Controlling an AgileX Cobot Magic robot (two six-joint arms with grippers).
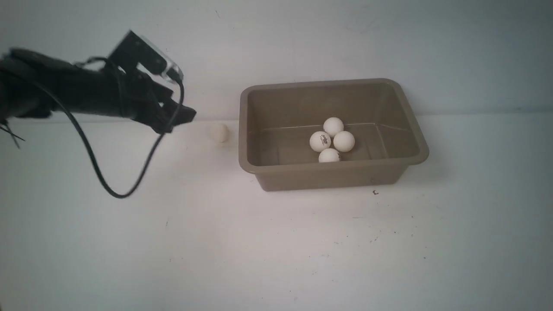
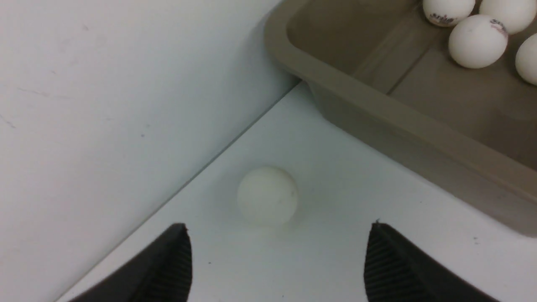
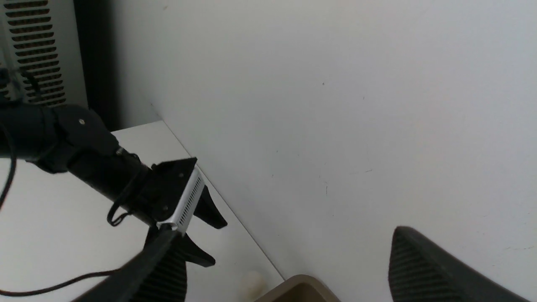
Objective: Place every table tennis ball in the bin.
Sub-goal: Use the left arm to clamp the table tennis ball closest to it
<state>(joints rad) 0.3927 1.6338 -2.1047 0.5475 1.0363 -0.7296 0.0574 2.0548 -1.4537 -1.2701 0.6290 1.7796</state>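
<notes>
One white table tennis ball lies loose on the table by the back wall, just left of the taupe bin. Several more balls cluster on the bin's floor. My left gripper hovers to the left of the loose ball, pointing at it. In the left wrist view the ball sits just beyond the tips of that gripper, whose jaws stand wide apart and empty, with the bin close behind. My right gripper is open and empty, out of the front view.
The white back wall rises right behind the loose ball and the bin. A black cable loops down from the left arm. The right wrist view shows the left gripper, the ball and a bin corner.
</notes>
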